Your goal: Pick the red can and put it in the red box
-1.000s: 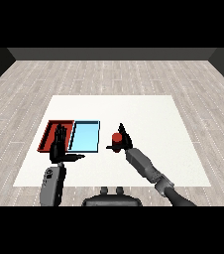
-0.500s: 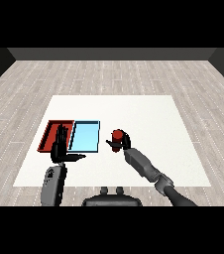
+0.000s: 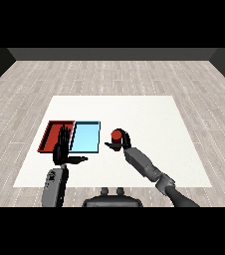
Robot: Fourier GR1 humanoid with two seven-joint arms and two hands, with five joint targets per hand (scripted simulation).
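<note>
The red can (image 3: 116, 136) stands upright just right of the light blue tray, with my right hand (image 3: 122, 143) curled round its lower part. The red tray (image 3: 52, 133) lies at the left, side by side with the light blue tray (image 3: 86, 137). My left hand (image 3: 62, 149) is raised with straight fingers over the near edge where the two trays meet, its thumb pointing right; it hides part of the red tray's near right corner.
The white table (image 3: 149, 114) stretches wide to the right and behind the trays. A grey wood floor (image 3: 114, 74) surrounds it.
My right hand has closed round the can and lifted it slightly, shifting it a little to the left toward the trays. The left hand has moved slightly to the right.
</note>
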